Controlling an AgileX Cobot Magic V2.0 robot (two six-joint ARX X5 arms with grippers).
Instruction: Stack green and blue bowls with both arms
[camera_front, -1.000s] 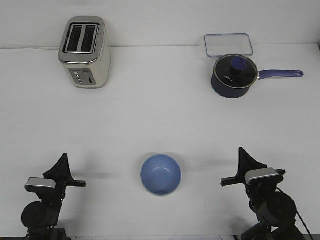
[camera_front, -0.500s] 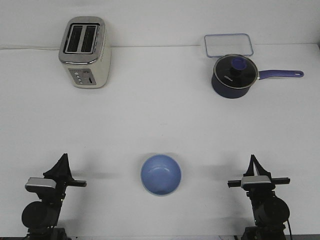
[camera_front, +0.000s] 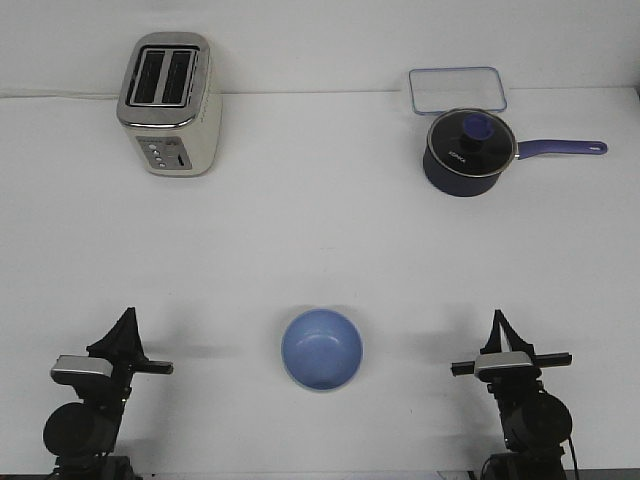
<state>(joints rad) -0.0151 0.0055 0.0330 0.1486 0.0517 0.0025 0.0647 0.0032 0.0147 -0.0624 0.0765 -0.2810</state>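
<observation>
Flanking the blue bowl (camera_front: 321, 348), left end effector (camera_front: 124, 325) and right end effector (camera_front: 500, 328) point upward, openings indiscernible.

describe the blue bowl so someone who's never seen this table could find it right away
Start at the white table and look along its near edge, between the left gripper and the right gripper. The blue bowl sits there alone, upright and untouched. It is small, round, light periwinkle and lidless, unlike the dark navy saucepan with its long handle at the far right.
</observation>
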